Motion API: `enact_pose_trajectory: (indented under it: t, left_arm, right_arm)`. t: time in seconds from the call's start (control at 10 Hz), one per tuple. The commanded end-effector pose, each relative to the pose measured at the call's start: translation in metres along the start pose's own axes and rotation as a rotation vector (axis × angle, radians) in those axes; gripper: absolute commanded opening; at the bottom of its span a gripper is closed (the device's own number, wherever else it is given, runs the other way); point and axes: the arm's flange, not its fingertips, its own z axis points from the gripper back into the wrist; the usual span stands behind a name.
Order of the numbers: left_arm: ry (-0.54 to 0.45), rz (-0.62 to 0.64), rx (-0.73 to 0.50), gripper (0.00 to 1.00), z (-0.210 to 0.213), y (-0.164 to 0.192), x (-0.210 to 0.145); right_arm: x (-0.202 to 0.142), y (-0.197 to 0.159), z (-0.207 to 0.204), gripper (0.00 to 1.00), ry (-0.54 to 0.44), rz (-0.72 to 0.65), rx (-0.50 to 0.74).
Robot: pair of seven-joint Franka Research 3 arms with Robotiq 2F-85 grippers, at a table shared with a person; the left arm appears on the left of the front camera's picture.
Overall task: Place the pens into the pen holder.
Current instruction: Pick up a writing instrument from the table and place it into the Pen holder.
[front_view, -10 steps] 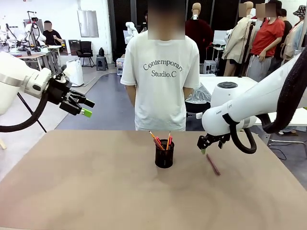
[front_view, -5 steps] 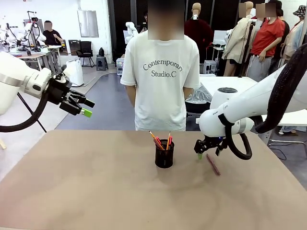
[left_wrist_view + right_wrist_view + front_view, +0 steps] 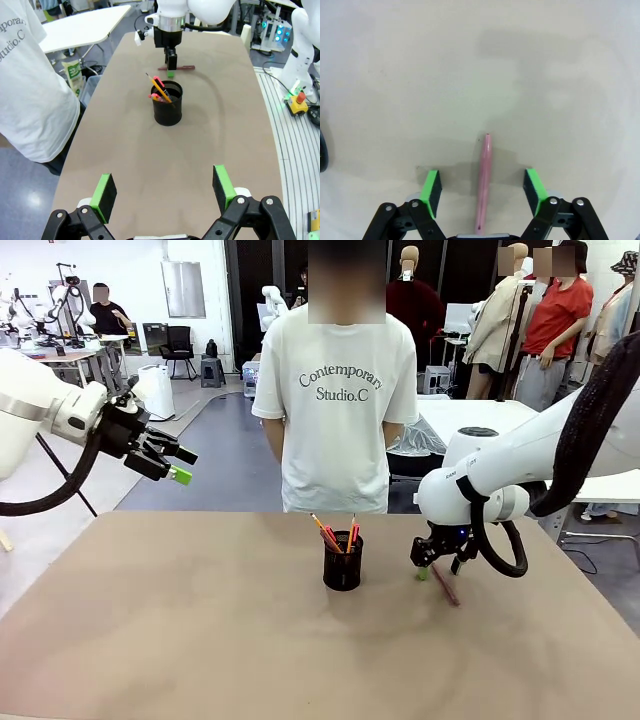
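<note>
Mesh blk cylinder holder (image 3: pixel 343 565), thin maroon pen (image 3: pixel 483 180) btwn right tool (image 3: pixel 483 185) pads

Across the brown bench (image 3: pixel 200 640) from you stands a person in a white T-shirt (image 3: pixel 335 410) with dark print on the chest. Behind them, a grey floor (image 3: pixel 225 455) runs back to a black office chair (image 3: pixel 180 348) and a white table (image 3: pixel 445 418) nearby.
</note>
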Motion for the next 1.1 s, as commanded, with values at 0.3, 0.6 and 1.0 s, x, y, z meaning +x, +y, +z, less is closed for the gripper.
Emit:
enact_pose_trajectory:
  t: [0.3, 0.6, 1.0]
  left_arm:
    - [0.000, 0.006, -0.002, 1.00, 0.001, -0.001, 0.001]
    - [0.000, 0.006, -0.002, 1.00, 0.001, -0.001, 0.001]
    - [0.000, 0.006, -0.002, 1.00, 0.001, -0.001, 0.001]
  right_arm:
    - [0.004, -0.006, 0.001, 0.00, 0.030, 0.007, 0.041]
    - [0.005, -0.005, 0.003, 0.00, 0.065, 0.025, 0.018]
    - [0.008, -0.002, 0.014, 0.00, 0.071, 0.097, 0.044]
